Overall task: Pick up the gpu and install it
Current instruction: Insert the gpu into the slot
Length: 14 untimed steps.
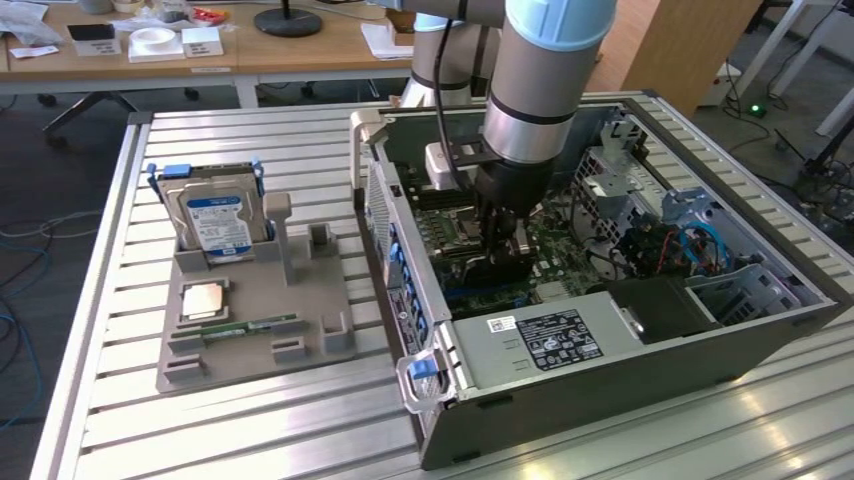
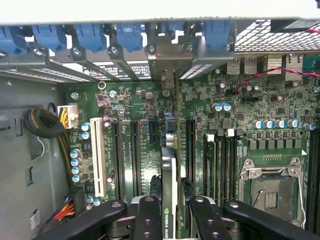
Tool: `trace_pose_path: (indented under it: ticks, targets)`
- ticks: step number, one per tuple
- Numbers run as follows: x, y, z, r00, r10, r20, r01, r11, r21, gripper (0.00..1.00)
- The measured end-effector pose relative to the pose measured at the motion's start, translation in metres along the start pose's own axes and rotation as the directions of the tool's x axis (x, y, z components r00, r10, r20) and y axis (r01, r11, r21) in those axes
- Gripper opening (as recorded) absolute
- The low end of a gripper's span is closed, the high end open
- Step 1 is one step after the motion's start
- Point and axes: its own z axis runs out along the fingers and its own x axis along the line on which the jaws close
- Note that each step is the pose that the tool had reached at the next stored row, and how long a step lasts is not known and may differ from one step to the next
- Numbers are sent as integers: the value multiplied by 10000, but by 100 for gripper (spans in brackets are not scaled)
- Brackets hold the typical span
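Note:
The gpu (image 2: 170,165) stands on edge between my two black fingers (image 2: 147,217), a green logo showing on its dark face. My gripper (image 2: 175,212) is shut on it. The card runs along the motherboard's (image 2: 260,100) expansion slots, and its silvery bracket end (image 2: 167,57) reaches the rear slot openings under the blue latches. I cannot tell whether its edge sits in a slot. In the exterior view my gripper (image 1: 501,240) reaches straight down into the open computer case (image 1: 601,350), with the dark gpu (image 1: 505,270) below it.
An empty CPU socket (image 2: 270,192) lies beside the card. A bundle of cables (image 2: 47,125) hangs at the case wall. Outside the case, a grey holder (image 1: 254,310) carries a hard drive (image 1: 220,222), a chip (image 1: 203,299) and a memory stick (image 1: 260,324).

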Motion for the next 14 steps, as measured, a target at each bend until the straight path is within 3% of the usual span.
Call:
trace_pose_path:
  ticks: [14]
  targets:
    - [-1,1,2,10000,1,4,-1,10000,1,26]
